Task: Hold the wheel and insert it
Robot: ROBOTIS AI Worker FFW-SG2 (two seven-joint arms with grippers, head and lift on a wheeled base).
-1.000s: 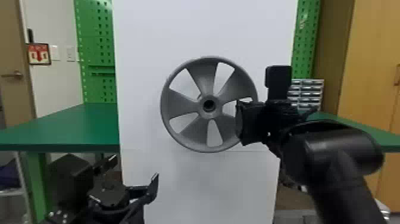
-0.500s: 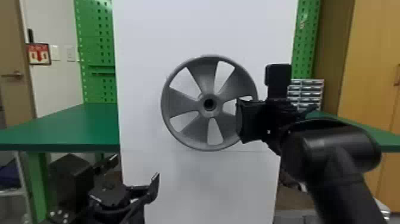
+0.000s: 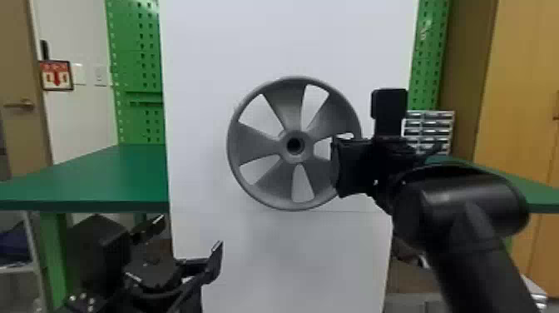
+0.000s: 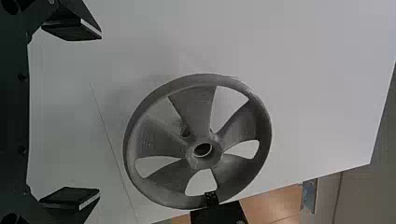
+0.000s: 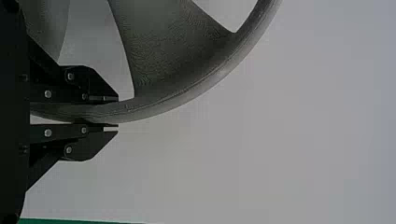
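1. Gray five-spoke wheel (image 3: 258,143): upright in front of the white panel (image 3: 287,37); hub (image 3: 284,145) with its dark round bore faces the head camera; whether the wheel's back touches the panel, can't tell.
2. Right gripper (image 3: 337,166): at the wheel's right side in head view; right wrist view has the outer rim (image 5: 154,109) running between the two flat fingers (image 5: 95,93), pinched near the tips, one finger on the inner side, one on the outer.
3. Right arm (image 3: 470,237): comes in from the bottom edge at right, slants up and inward, bends at the thick black joint, then the wrist points across to the rim; upright black block (image 3: 389,108) stands above the wrist.
4. Left gripper (image 3: 189,235): low and left of the wheel, well apart from it; fingers spread wide, nothing between them; left wrist view agrees, with both pads (image 4: 70,196) facing each other across a broad gap, panel behind.
5. Left arm: in from the lower left, hand aimed forward at the panel.
6. Around: green tables (image 3: 104,179) on both sides of the panel; green pegboard (image 3: 135,62) behind; small drawer rack (image 3: 428,125) right; wooden cabinet (image 3: 515,62) beyond; door (image 3: 18,137) far left.
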